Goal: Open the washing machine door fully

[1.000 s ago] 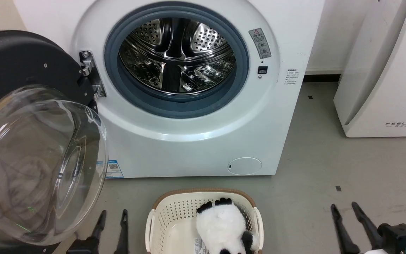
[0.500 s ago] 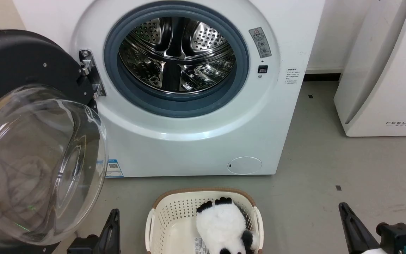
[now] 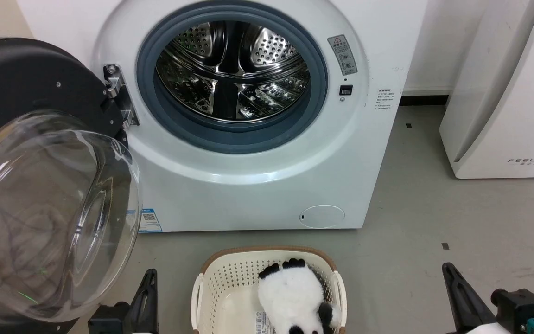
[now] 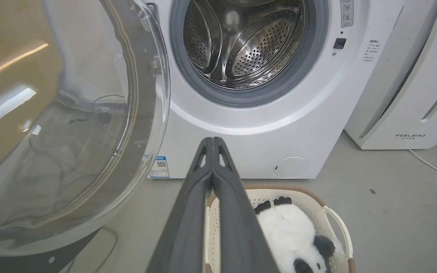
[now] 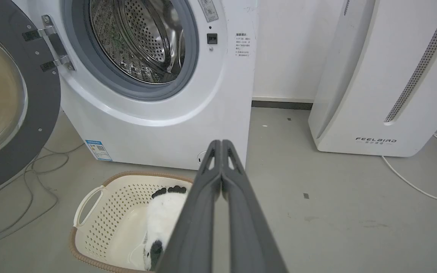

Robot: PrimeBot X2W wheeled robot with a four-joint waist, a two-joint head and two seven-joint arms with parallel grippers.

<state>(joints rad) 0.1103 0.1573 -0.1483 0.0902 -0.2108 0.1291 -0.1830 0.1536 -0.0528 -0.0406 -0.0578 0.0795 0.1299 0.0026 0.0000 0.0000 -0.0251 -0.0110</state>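
Door [image 3: 26, 79]: glossy black disc with bulging clear glass bowl [image 3: 49, 218], stood swung wide left of the white washer [image 3: 257, 195] and its perforated steel drum [image 3: 232, 69]. Left gripper [image 4: 212, 141] and right gripper [image 5: 221, 143]: dark tapered fingers were pressed together, empty.

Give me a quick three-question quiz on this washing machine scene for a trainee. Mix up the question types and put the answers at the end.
1. True or false: the washing machine door stands swung open to the left of the drum.
2. Multiple choice: what lies in the basket? A) a folded towel B) a black-and-white plush toy C) a bottle
3. One word: in the left wrist view, is the left hand open or shut?
Key: 1 true; 2 B; 3 shut.
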